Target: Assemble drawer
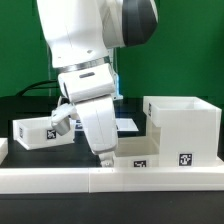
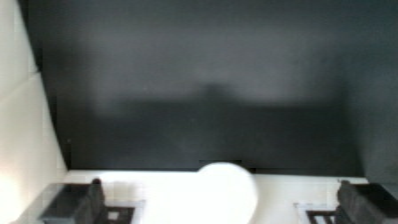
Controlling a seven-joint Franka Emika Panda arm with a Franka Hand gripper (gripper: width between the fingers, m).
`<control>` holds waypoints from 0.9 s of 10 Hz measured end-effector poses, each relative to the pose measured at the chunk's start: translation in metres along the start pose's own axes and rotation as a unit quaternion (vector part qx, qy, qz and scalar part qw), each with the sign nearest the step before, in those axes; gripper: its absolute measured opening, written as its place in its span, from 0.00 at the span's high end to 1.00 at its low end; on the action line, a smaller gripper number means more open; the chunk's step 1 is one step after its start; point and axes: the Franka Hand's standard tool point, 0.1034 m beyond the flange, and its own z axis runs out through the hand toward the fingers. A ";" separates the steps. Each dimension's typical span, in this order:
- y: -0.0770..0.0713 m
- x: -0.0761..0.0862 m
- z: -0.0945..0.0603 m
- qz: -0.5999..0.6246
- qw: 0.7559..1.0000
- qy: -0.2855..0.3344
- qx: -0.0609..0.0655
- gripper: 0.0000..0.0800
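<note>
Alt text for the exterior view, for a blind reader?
A white robot arm reaches down with its gripper at a small white tray on a black table, behind a low white rail. A large white box housing stands at the exterior view's right, a second tray at its left.

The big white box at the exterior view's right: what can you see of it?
The box housing is white, plastic-looking, thick-walled and open on top. It stands upright on the dark table, behind the low white rail. A black-and-white square tag marks its front. A smaller tray sits close beside it; contact unclear.
</note>
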 end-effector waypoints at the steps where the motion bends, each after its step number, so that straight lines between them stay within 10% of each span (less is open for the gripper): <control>1: 0.000 0.002 0.000 0.015 1.000 0.001 0.002 0.19; 9: 0.001 0.007 0.001 0.019 1.000 0.004 0.001 0.19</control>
